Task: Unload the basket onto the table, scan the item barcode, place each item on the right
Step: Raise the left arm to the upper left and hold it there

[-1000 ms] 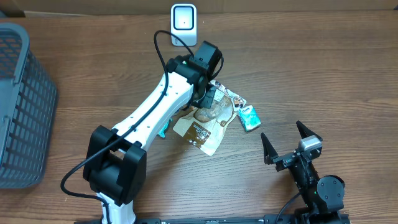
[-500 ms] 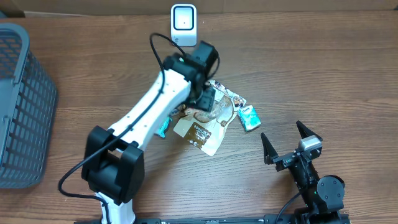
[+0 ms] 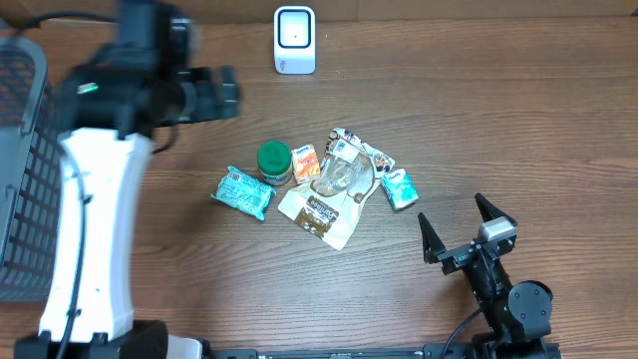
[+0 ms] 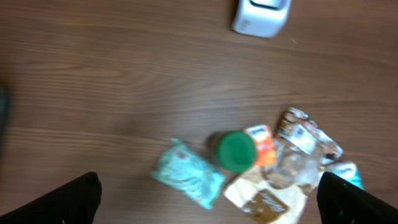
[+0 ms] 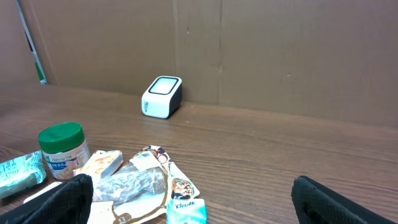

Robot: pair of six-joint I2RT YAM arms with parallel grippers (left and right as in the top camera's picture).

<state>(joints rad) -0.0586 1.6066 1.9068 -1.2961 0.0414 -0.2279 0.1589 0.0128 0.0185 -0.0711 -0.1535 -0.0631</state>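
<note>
Overhead, left gripper, blurred but seemingly spread, hangs between basket and scanner; right gripper gapes near packets.

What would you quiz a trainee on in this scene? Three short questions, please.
1. True or false: the small white box-shaped scanner stands on the brown wooden table, apart from the pile of packaged items.
2. The lid of the small round jar is: A red, B green, C black.
3. How many of the two black grippers hold something?

Key: 1 true. 2 B. 3 none: the left gripper and the right gripper are both open and empty.
</note>
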